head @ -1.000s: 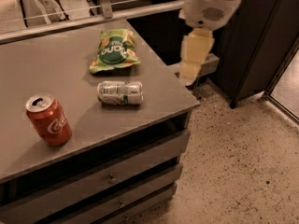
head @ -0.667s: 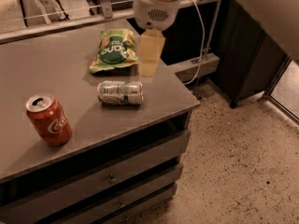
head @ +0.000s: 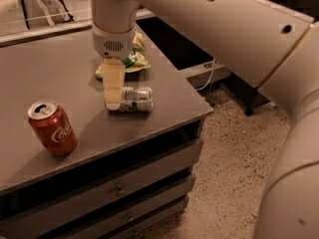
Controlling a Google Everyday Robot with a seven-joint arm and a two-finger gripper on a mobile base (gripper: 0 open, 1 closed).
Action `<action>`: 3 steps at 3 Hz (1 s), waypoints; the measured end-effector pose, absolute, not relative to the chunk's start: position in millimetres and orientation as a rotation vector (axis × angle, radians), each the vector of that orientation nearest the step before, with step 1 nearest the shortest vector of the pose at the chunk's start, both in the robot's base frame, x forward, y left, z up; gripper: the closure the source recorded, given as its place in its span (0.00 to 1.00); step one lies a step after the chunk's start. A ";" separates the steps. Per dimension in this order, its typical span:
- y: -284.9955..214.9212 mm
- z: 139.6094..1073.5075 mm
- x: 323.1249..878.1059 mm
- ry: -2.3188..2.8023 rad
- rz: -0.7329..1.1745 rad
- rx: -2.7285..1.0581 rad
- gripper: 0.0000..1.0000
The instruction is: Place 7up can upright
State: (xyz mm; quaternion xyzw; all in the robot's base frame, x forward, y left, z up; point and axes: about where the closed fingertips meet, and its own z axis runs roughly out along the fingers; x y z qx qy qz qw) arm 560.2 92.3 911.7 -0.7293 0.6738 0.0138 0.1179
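Tool (head: 113,102) over lying 7up can (head: 137,99)

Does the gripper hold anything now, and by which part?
It cannot be told. The gripper covers one end of the 7up can, lying on its side.

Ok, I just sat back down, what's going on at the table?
The robot's arm reaches over the table, its claw still in the air, hiding one end of the 7up can, which lies on its side. A red cola can stands upright nearby; a green snack bag lies behind the arm.
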 end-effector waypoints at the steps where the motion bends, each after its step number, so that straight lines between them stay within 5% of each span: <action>1: 106.9 876.5 553.1 2.031 0.032 -2.153 0.00; 3: 111.3 838.2 558.4 2.093 -0.002 -2.129 0.00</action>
